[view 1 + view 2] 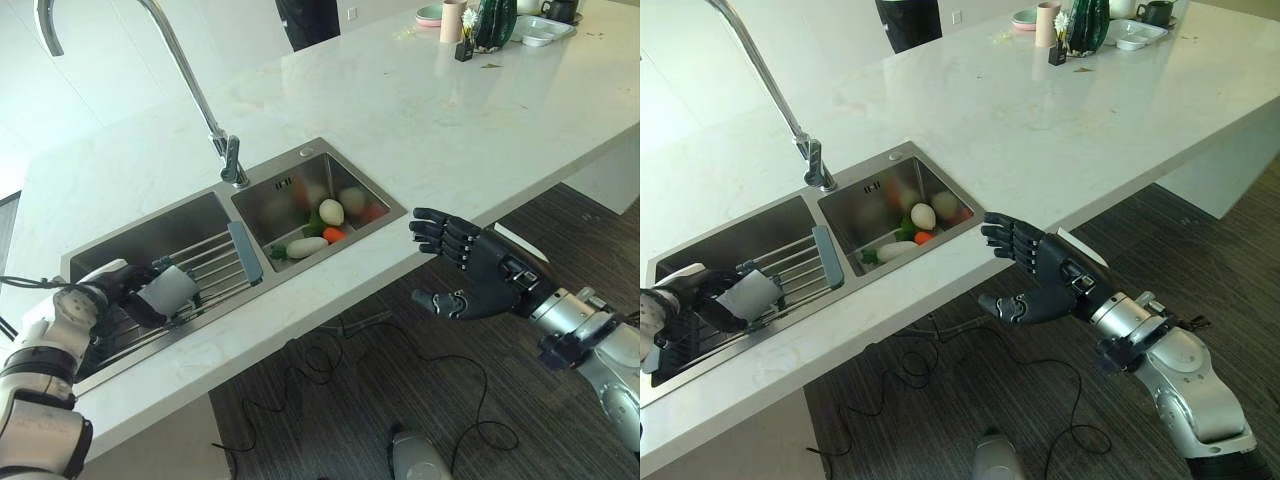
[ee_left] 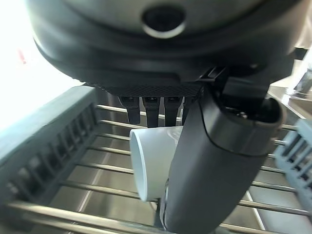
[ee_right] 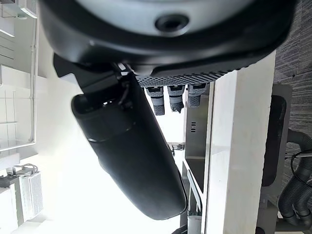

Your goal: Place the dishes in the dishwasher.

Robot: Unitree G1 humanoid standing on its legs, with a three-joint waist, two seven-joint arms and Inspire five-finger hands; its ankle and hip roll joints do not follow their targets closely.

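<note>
A white cup (image 1: 172, 292) lies on its side between my left hand's open fingers, on the wire rack (image 1: 215, 258) that spans the left basin of the sink. In the left wrist view the thumb (image 2: 219, 165) crosses the cup (image 2: 148, 163) and the fingers reach behind it. My right hand (image 1: 478, 275) hovers open and holds nothing. It is off the counter's front edge, above the dark floor, with its fingers pointing toward the sink. The right wrist view shows its thumb (image 3: 131, 146) and straight fingers beside the counter edge.
The right basin (image 1: 370, 195) holds several vegetables, among them a white egg-shaped one (image 1: 331, 211). A tall curved faucet (image 1: 190, 85) rises behind the sink. At the counter's far end stand a dish (image 1: 542, 31), a cup and a dark vase.
</note>
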